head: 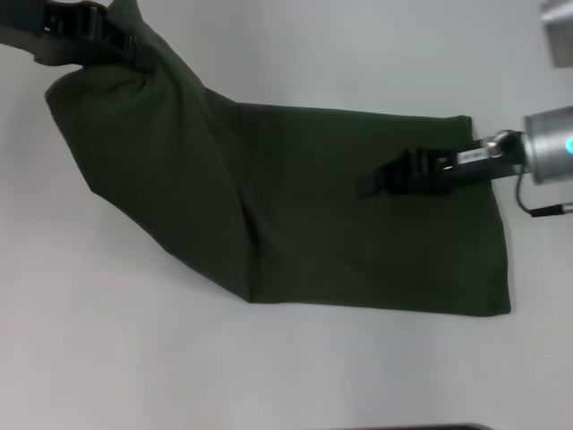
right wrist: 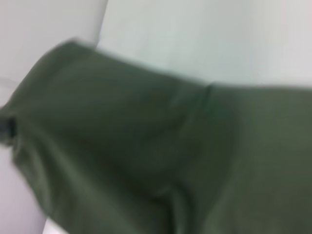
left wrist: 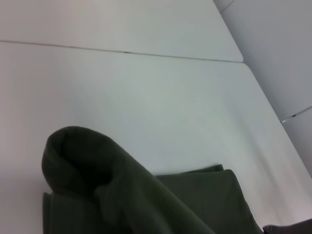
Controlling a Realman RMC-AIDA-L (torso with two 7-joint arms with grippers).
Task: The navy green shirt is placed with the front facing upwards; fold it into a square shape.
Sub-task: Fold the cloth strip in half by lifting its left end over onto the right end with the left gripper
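Note:
The navy green shirt (head: 295, 206) lies on the white table (head: 134, 349), folded into a long band with no lettering showing. Its left end is raised and pulled toward the top left corner, where my left gripper (head: 134, 49) is shut on a bunch of the cloth. In the left wrist view that lifted fold (left wrist: 122, 195) hangs as a rounded hump over the flat part. My right gripper (head: 369, 184) moves low over the shirt's right half, reaching in from the right edge. The right wrist view is filled with olive cloth (right wrist: 146, 146).
A seam (left wrist: 122, 51) runs across the table far behind the shirt, and the table's edge (left wrist: 273, 112) shows beyond it. Part of my right arm shows at the top right corner of the head view.

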